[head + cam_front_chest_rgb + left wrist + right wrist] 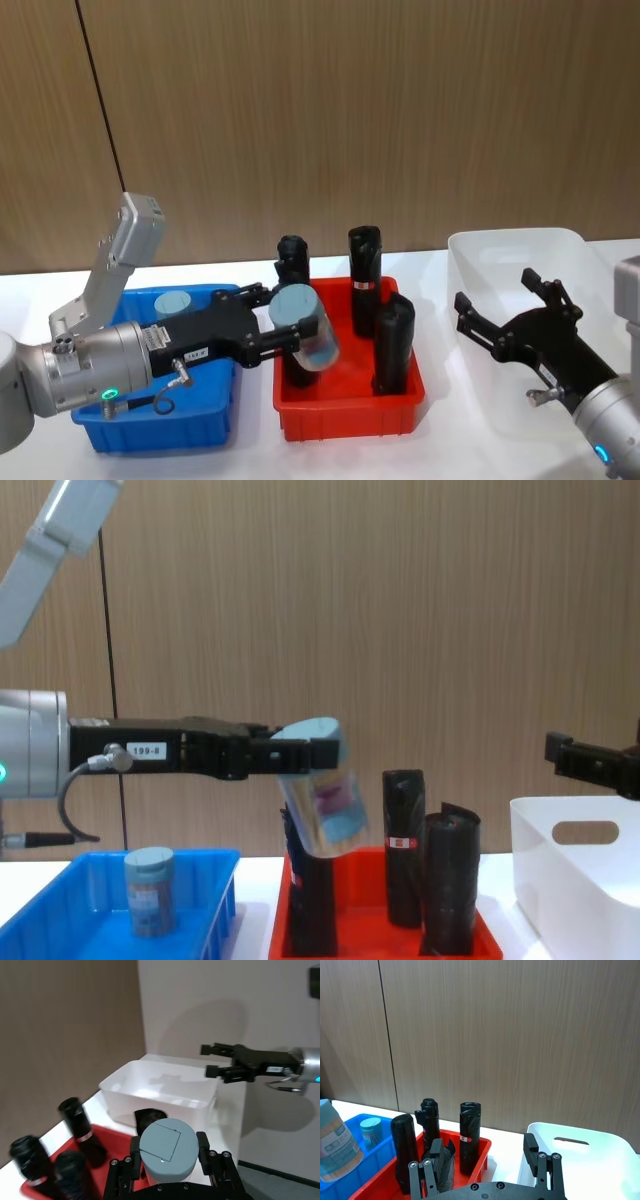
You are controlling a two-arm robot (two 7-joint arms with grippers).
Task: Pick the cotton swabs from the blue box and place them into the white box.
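Head view first: looks like the carry leg of the job, mid-air between bins. Got one small clear cylindrical plastic jar of cotton swabs (310, 335), pale grey-blue lid and all, pinched in the left gripper (284, 316), fingers closed snug on its sides. Hanging tilted over the 9 o'clock end of the red plastic tray (345, 415), right by one of the tall black wrapped rolls (365, 265) standing in there. Can't tell from the chest view whether touching that roll or just in front of it.

Second jar (172, 302) of the same kind sitting upright in the shallow bright blue rectangular plastic bin (150, 440), off at 8 o'clock. So probably at least one more trip after this one.

Tall white plastic bin (520, 240) with the oval handle cut-out over at 3 to 4 o'clock, looking bare inside from the left wrist view. Right gripper (495, 287) hovering above it, fingers spread wide, holding nothing.

Next move, at a guess: swing across toward 3 o'clock, staying high enough to clear the roll tops, then lower inside the white walls before letting go. Or maybe a hand-off, given that open gripper waiting there. Either way, needs a firm squeeze on that slanted jar, since smooth plastic like that probably slips easily.
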